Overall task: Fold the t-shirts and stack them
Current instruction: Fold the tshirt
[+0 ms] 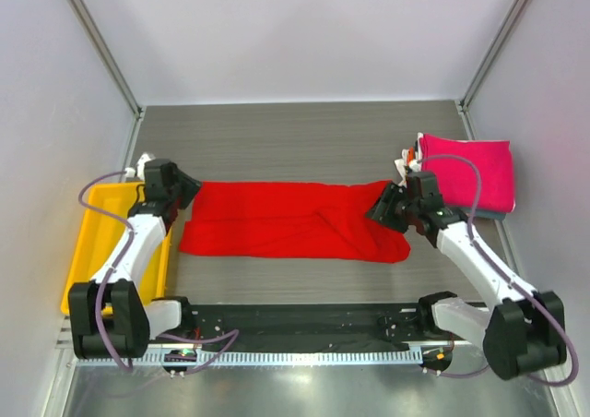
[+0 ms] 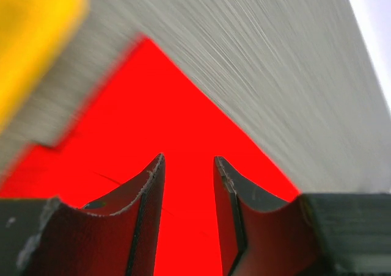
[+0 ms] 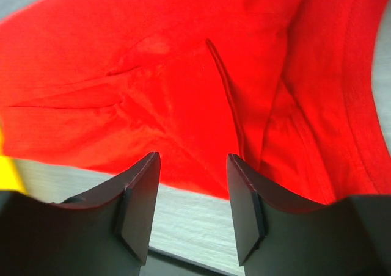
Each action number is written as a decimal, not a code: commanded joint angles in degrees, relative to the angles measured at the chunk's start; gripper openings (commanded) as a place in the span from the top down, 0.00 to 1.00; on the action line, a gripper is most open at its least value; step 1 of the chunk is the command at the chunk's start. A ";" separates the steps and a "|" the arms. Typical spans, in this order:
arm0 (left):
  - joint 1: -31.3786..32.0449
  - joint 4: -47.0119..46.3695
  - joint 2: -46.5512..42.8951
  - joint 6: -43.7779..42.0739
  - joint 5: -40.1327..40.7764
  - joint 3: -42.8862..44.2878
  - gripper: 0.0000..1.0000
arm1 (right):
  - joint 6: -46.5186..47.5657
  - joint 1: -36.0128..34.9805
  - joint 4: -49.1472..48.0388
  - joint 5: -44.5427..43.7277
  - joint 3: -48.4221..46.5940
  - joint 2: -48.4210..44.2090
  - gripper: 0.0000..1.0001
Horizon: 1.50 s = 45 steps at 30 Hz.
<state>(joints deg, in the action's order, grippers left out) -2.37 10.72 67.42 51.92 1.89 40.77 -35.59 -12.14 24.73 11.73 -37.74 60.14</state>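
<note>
The plain red t-shirt [image 1: 290, 221] is laid as a long, creased band across the tabletop [image 1: 295, 140]. The left pincer [image 2: 188, 160] and right pincer [image 3: 192, 157] are seen released at its two ends, nothing grasped. A folded magenta-pink t-shirt [image 1: 470, 170] is set far right.

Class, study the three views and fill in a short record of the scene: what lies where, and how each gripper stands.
Surface: grey wood-grain table
In work: bright red cloth t-shirt, lying as a long band across the table's middle
Stack: folded magenta-pink t-shirt on top, far right; other layers peek out beneath
Tray: yellow plastic tray, at the left edge
Left gripper: open, over the red shirt's left end, holding nothing
Right gripper: open, at the shirt's right end, holding nothing
</note>
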 commanded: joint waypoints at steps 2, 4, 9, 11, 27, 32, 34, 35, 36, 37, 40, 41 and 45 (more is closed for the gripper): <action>11.31 9.56 5.43 -2.70 2.41 10.43 0.62 | 4.30 -4.73 -0.74 -9.61 -8.48 8.48 0.48; 16.42 9.76 8.59 -2.62 2.15 12.48 0.62 | 5.18 -6.48 -0.65 -11.46 -11.81 14.00 0.47; 25.90 11.25 16.24 -2.79 2.50 21.16 0.63 | 7.46 -7.81 -0.65 -16.73 -16.93 22.38 0.43; 28.20 12.04 20.63 -2.79 1.28 23.20 0.64 | 7.91 -8.07 -0.65 -17.17 -18.51 25.71 0.44; 25.41 18.02 33.04 -4.28 -0.13 28.93 0.68 | 8.44 -8.87 -6.01 -9.80 -19.39 35.22 0.61; 20.67 18.02 31.20 -6.83 -0.22 24.72 0.69 | 7.21 -9.04 -7.50 -7.33 -17.02 32.59 0.83; 19.87 18.02 29.36 -7.27 -0.13 23.65 0.68 | 6.59 -8.95 -7.59 -7.07 -15.71 31.19 0.89; 19.43 18.02 28.74 -7.97 -0.05 23.13 0.68 | 6.50 -9.04 -7.59 -5.85 -15.27 29.61 0.94; 19.25 18.11 28.30 -8.15 0.13 22.43 0.69 | 5.98 -9.04 -7.68 -5.23 -14.74 28.90 0.97; 19.16 18.28 27.77 -8.50 0.22 22.16 0.69 | 5.71 -9.04 -7.77 -4.44 -13.78 28.11 0.99; 18.89 18.46 26.63 -8.85 0.04 21.72 0.69 | 4.40 -9.30 -7.94 -1.45 -11.93 25.38 0.99; 18.81 18.55 26.45 -8.85 -0.13 21.80 0.69 | 3.96 -9.56 -7.94 -0.66 -11.49 24.77 0.99; 18.89 18.63 26.27 -8.94 -1.62 22.07 0.71 | 0.18 -11.23 -9.61 2.50 -7.63 20.65 0.98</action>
<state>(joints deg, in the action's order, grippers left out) 16.49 29.43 95.57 44.29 1.56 62.39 -31.81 -21.85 17.67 9.96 -47.77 84.71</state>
